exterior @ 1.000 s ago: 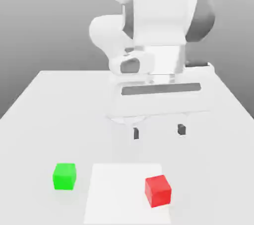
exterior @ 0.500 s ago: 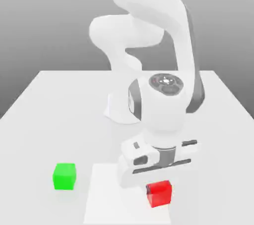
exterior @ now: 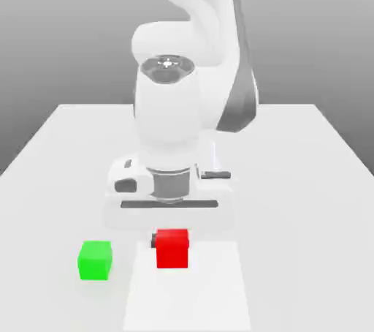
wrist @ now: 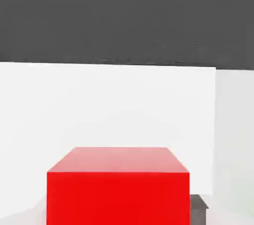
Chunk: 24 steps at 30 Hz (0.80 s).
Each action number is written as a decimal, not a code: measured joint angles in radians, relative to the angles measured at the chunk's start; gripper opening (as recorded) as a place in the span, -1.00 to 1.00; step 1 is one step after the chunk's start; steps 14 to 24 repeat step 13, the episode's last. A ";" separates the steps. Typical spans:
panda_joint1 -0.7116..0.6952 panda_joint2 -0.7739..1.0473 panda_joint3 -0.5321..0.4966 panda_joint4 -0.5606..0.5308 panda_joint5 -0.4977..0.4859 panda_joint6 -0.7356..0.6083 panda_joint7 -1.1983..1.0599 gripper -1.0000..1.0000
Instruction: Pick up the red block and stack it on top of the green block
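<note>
Gripper [exterior: 171, 238] grasps the red block [exterior: 172, 249] directly beneath the hand, right of the green block [exterior: 96, 260].

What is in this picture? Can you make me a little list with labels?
red block: held in the gripper, raised off the table
green block: on the table, to the exterior view's left of the red block, apart from it
gripper: shut on the red block, pointing down
stack: not yet made

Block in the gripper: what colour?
Plain bright red; the red block shows best in the hand view, clamped in the gripper.
</note>
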 joint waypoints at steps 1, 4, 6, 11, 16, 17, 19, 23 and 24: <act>-0.033 -0.016 -0.020 -0.009 -0.001 -0.007 0.003 -1.00; -0.132 -0.064 -0.071 -0.035 -0.005 -0.028 0.014 -1.00; -0.140 -0.031 -0.078 -0.040 0.010 0.009 0.006 -1.00; -0.159 0.127 -0.047 -0.035 0.073 0.160 -0.038 1.00; -0.159 0.127 -0.047 -0.035 0.073 0.160 -0.038 1.00; -0.159 0.127 -0.047 -0.035 0.073 0.160 -0.038 1.00; -0.159 0.127 -0.047 -0.035 0.073 0.160 -0.038 1.00; -0.159 0.127 -0.047 -0.035 0.073 0.160 -0.038 1.00; -0.159 0.127 -0.047 -0.035 0.073 0.160 -0.038 1.00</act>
